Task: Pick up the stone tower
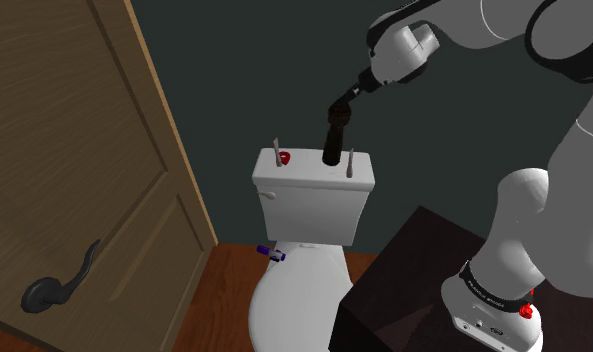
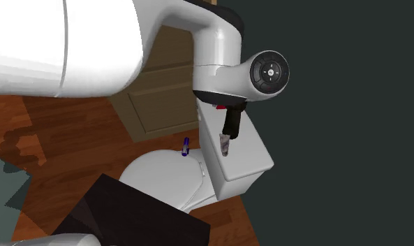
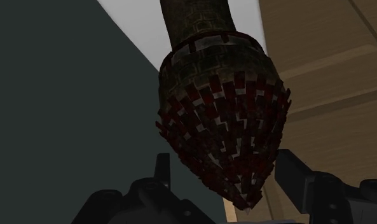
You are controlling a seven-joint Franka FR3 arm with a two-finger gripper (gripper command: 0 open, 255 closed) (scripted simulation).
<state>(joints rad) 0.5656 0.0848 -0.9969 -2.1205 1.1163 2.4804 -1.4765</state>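
As the black gripper [image 3: 225, 162] pointed down at the white toilet tank [image 1: 309, 200], its jaws stood apart. One finger [image 3: 163, 167] was on each side of the roof tip of the stone tower [image 3: 219, 108]. A sliver of gap showed beside that finger, so nothing was clasped. Seen from the wrist, the tower sat between the jaws and ran away from them. Nearest the jaws was a cone of dark red and pale tiles, behind it a ring of grey-brown blocks, and then a round mossy shaft reaching toward the white lid [image 1: 306, 176]. In the shoulder view the gripper [image 1: 333, 140] came down over the middle of that lid. A small red-topped piece [image 1: 284, 157] stood to one side of the jaws and a slim grey piece [image 1: 350, 163] just beside the tower's foot on the other. Well below the jaws, a small purple thing [image 1: 271, 251] lay at the back of the toilet seat. The pale lettering on the dark band [image 1: 489, 290] at the arm's base was too small to read.
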